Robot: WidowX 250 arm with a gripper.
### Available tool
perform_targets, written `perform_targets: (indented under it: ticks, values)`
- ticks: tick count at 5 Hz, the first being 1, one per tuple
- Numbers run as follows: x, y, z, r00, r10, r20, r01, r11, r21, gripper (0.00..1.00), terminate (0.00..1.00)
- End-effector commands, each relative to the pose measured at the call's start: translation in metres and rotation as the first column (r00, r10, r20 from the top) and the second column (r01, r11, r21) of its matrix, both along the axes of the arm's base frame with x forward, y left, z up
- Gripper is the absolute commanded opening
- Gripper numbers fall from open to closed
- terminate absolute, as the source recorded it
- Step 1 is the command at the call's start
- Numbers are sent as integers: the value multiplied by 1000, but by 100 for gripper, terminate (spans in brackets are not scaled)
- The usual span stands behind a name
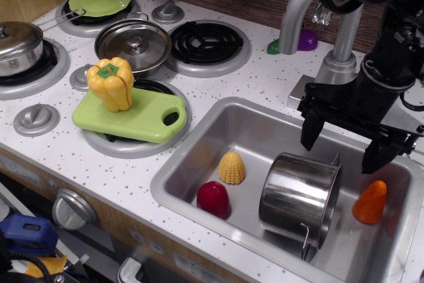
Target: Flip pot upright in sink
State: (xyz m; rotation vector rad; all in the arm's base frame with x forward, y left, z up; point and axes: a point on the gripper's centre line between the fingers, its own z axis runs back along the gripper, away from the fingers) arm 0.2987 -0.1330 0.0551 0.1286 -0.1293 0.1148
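The shiny steel pot (298, 193) lies on its side in the sink (189, 177), its closed base facing left and its rim toward the right. Thin wire loop handles show at its top right and bottom. My black gripper (344, 145) hangs open just above the pot's far end, one finger (310, 130) at the left and the other (377, 156) at the right. It holds nothing and does not touch the pot.
In the sink lie a yellow corn toy (232, 167), a red toy (214, 199) and an orange toy (370, 202). A grey faucet (311, 11) rises behind the sink. A yellow pepper (110, 83) sits on a green cutting board (132, 116). Lidded pots (134, 43) stand on the stove.
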Motion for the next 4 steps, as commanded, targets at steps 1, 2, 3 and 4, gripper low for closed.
perform_targets:
  ticks: [1,2,3,4]
  values:
    - [0,0,0,1000,0,0,0,1000,0,100,0]
    - [2,-11,1,1000,-1,8,0,996,89,100,0]
    - [2,-18,0,999,-34,-7,35,985,171,100,0]
    - [1,-18,-12,999,-36,10,33,983,181,100,0]
